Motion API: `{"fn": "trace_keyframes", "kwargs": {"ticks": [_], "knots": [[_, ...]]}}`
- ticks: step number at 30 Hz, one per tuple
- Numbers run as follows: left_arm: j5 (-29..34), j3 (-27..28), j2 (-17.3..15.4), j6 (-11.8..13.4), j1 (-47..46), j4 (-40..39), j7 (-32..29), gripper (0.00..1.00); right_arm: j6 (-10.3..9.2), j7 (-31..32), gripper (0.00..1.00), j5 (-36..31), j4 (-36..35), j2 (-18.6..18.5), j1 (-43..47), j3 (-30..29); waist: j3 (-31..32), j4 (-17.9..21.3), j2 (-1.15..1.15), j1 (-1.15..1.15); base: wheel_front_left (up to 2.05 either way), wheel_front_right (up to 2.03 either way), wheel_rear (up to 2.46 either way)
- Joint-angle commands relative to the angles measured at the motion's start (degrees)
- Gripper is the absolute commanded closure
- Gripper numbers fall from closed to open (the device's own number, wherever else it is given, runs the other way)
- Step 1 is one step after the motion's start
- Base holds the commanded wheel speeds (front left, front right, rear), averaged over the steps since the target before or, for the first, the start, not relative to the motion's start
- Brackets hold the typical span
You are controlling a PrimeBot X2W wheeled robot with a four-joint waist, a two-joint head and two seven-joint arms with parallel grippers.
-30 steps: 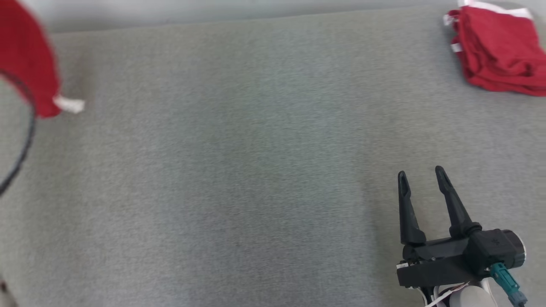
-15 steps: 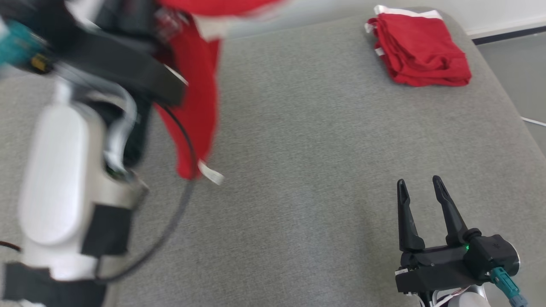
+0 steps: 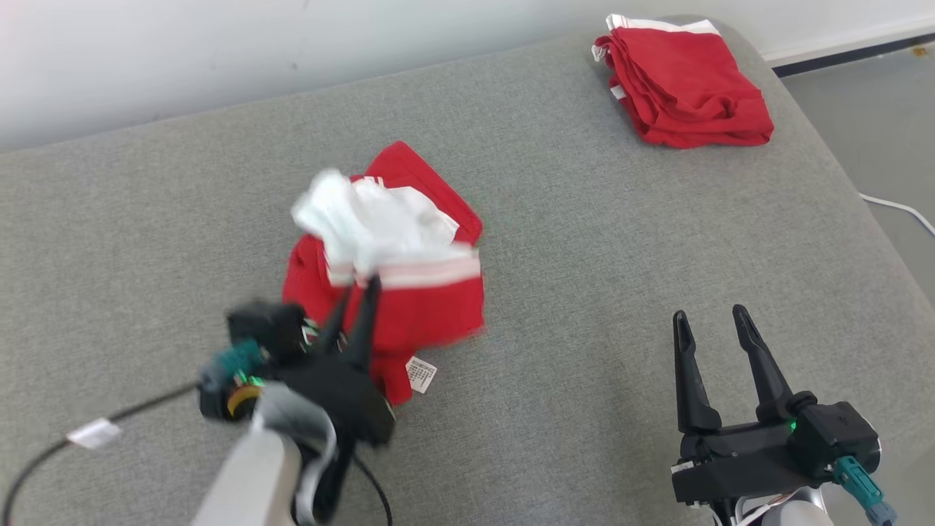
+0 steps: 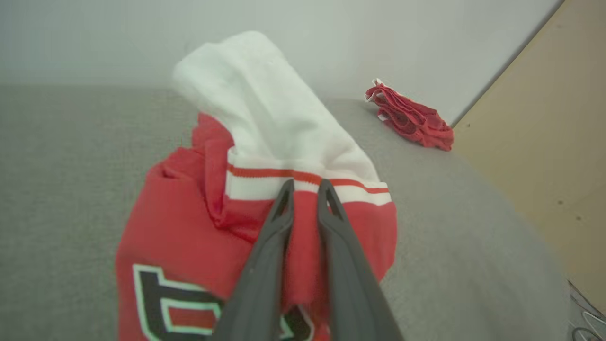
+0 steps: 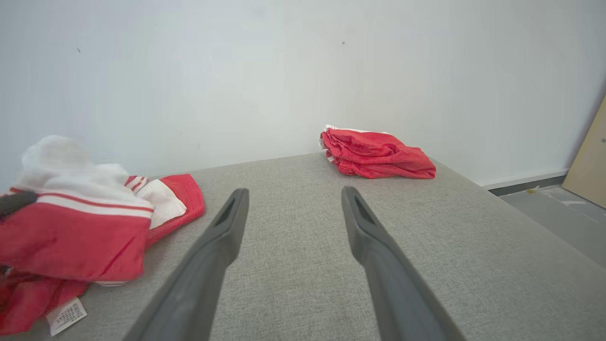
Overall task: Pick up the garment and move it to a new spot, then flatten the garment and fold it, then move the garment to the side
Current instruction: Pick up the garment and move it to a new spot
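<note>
**Q.** What is the task's thing, and where does it lie?

**A.** The garment (image 3: 431, 314) is a red jersey with a white band (image 3: 427, 272) and a white section bunched on top. It sits as a crumpled heap left of centre on the grey padded surface (image 3: 584, 256). A small printed label (image 3: 421, 374) hangs out at its near edge. The left wrist view shows dark lettering (image 4: 156, 293) on the red panel.

**Q.** How will it likely handle?

**A.** Judged from the loose folds, it is light, soft and wholly limp. It will probably drape from any single hold and keep no shape of its own. A pinch at one point gathers it into a bunch. Flattening likely calls for two holds well apart, at a hem or at the shoulders, not in the middle of the heap.

**Q.** Who has hold of it?

**A.** The left gripper (image 3: 361, 288) is clenched on a red fold just below the white band, its fingers nearly together with cloth between them. The right gripper (image 3: 710, 315) stands released, jaws spread and empty, over bare surface well apart from the heap.

**Q.** What else is nearby?

**A.** A folded red pile (image 3: 687, 80) rests at the far right corner, before the pale wall (image 3: 219, 51).
</note>
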State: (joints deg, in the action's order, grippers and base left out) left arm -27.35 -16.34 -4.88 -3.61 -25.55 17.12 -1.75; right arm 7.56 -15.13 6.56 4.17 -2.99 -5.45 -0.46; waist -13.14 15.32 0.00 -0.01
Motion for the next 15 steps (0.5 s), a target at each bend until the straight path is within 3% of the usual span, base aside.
{"fn": "trace_keyframes", "kwargs": {"ticks": [1, 4, 5, 6, 15], "knots": [[-0.3, -1.0, 0.4, -0.4, 2.1, 1.6, 0.4, 1.0, -0.17, 0.0, 0.0, 0.2, 0.0, 0.2, -0.4, 0.0, 0.3, -0.4, 0.0, 0.01, 0.0, 0.0, 0.0], [0.9, -2.9, 0.7, -0.4, 3.2, 4.6, 1.6, 1.0, -0.17, 0.0, 0.0, 0.0, 0.2, 0.2, -0.3, 0.1, 0.8, -1.2, 0.0, 0.01, 0.0, 0.0, 0.0], [1.2, -3.2, 0.8, -0.3, 3.2, 5.1, 2.5, 0.16, -0.16, 0.0, 0.0, -0.2, 0.2, 0.2, -0.3, 0.1, 1.1, -1.5, 0.0, 0.01, 0.0, 0.0, 0.0], [1.1, -3.6, 0.9, -0.3, 3.2, 5.3, 3.3, 0.0, -0.16, 0.0, 0.0, -0.3, 0.3, 0.2, -0.1, -0.1, 1.5, -2.0, 0.0, 0.01, 0.0, 0.0, 0.0], [2.4, -3.3, -0.2, 1.1, 1.5, -0.5, 8.3, 0.0, -0.17, 0.0, 0.0, -0.7, 0.2, 0.2, 1.2, -0.9, 4.7, -5.7, 0.0, 0.01, 0.0, 0.0, 0.0]]}}
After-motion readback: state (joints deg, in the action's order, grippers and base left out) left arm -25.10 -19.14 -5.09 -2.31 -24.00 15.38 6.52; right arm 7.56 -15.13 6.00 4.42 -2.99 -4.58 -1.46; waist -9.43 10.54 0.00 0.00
